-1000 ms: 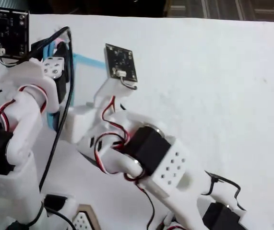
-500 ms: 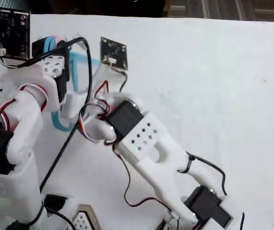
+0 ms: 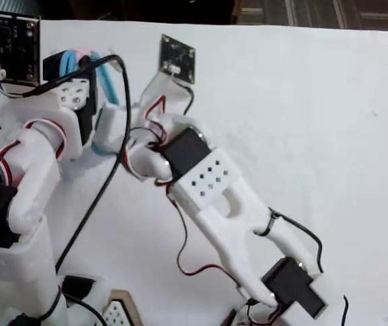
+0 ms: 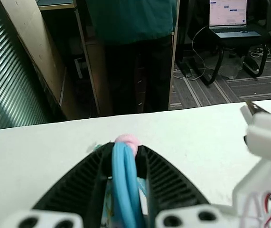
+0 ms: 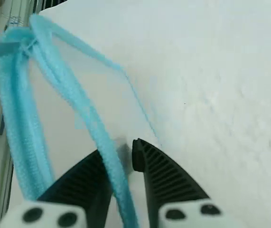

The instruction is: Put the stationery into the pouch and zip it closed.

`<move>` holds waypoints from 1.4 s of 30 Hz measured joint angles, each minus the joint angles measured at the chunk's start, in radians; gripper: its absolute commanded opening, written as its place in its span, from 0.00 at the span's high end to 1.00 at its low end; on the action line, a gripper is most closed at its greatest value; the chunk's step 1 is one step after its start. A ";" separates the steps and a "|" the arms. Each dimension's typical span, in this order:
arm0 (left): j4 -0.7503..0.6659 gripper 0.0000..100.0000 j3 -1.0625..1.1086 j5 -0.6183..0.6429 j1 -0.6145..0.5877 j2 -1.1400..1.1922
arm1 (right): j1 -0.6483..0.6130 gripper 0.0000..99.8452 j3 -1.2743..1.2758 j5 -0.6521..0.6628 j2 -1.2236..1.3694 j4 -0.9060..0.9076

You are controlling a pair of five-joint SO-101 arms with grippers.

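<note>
At the tabletop's far left corner, the pale blue pouch hangs off the surface, in the left end effector. Its jaws are pressed together on the pouch's blue edge, with a pink lump right at the tips. I cannot tell whether that is the zip pull or a piece of stationery.

Change over the last second: the right arm, already stretched across to the pouch, has shifted a little toward the back. The pouch, which was already held up, is still raised.

The right end effector sits astride another blue edge, jaws slightly spread, with a sliver of gap beside the strip. I see no firm bite yet.

My reading: both arms are set up to hold the mouth. No loose stationery in sight, so I judge we are at the opening or zipping stage.
</note>
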 measured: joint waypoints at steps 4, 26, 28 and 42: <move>0.035 0.98 0.002 0.000 0.000 0.000 | 0.017 0.98 0.000 0.002 0.038 0.000; 0.255 0.98 0.000 -0.002 -0.002 0.000 | 0.054 0.98 -0.031 0.029 0.193 -0.187; 0.273 0.98 0.000 -0.003 -0.002 0.000 | 0.057 0.98 -0.078 0.014 0.233 -0.192; 0.290 0.98 0.132 -0.017 -0.006 -0.021 | 0.011 0.98 -0.505 -0.063 0.574 -0.169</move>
